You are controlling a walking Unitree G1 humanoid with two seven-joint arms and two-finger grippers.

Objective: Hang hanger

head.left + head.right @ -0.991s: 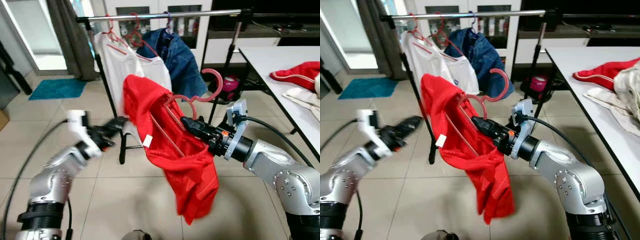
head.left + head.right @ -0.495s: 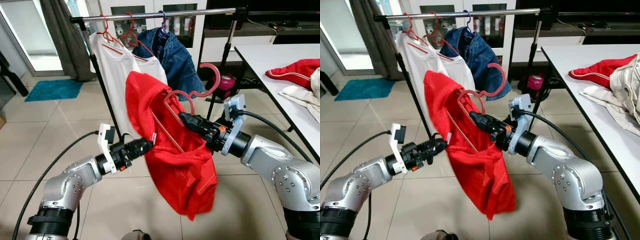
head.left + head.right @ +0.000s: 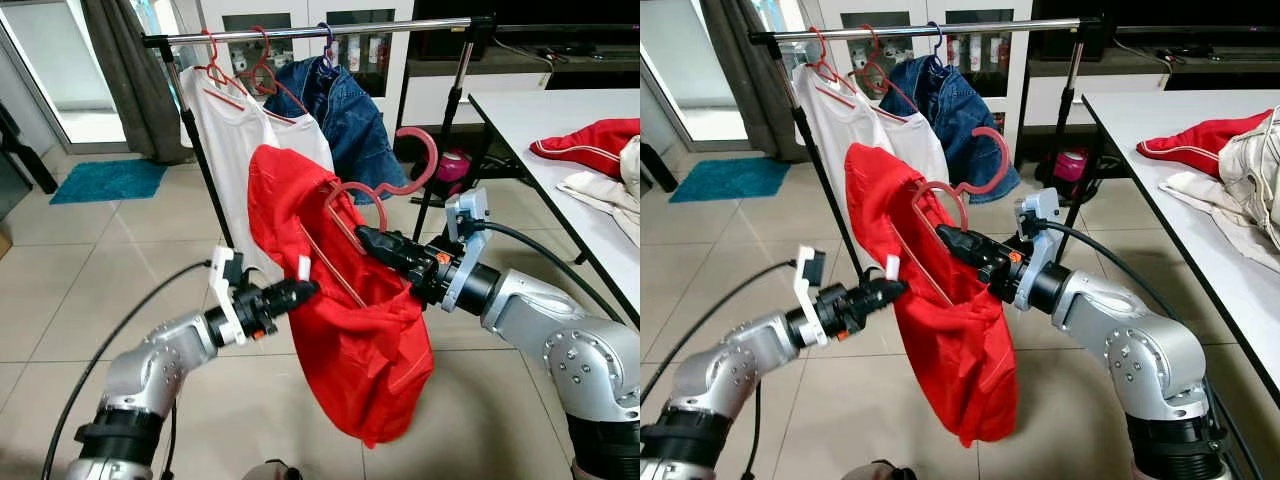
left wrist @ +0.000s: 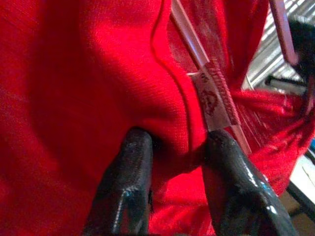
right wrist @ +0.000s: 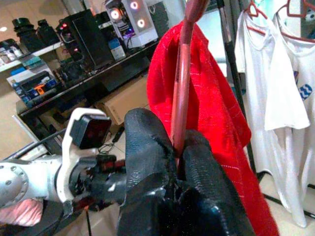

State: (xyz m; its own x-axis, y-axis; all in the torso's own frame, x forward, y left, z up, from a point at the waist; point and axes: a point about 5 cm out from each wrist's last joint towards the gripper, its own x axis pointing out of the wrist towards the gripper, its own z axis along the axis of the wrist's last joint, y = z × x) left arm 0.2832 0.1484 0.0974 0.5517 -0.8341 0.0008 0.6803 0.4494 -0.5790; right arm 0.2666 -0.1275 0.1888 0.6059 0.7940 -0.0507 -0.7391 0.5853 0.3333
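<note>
My right gripper point(image 3: 365, 238) is shut on a pink plastic hanger point(image 3: 405, 186), whose hook points up and to the right, below the metal rail point(image 3: 320, 30). A red shirt point(image 3: 360, 340) is draped over the hanger and hangs down in loose folds. My left gripper point(image 3: 305, 288) reaches in from the left and is shut on a fold of the shirt beside its white label point(image 4: 211, 93). In the left wrist view red cloth bulges between the two black fingers point(image 4: 125, 182). The right wrist view has the hanger's bar point(image 5: 182, 83) running up between that gripper's fingers.
On the rail hang a white T-shirt point(image 3: 235, 140) and a denim jacket point(image 3: 355, 120) on red and blue hangers; its right half is bare. A white table point(image 3: 540, 120) at the right carries a red garment point(image 3: 590, 145) and a pale one. The floor is tiled.
My left arm has swung in from the left and its gripper has closed on the shirt's fold. The shirt's lower part has shifted slightly. The right gripper and hanger have barely moved.
</note>
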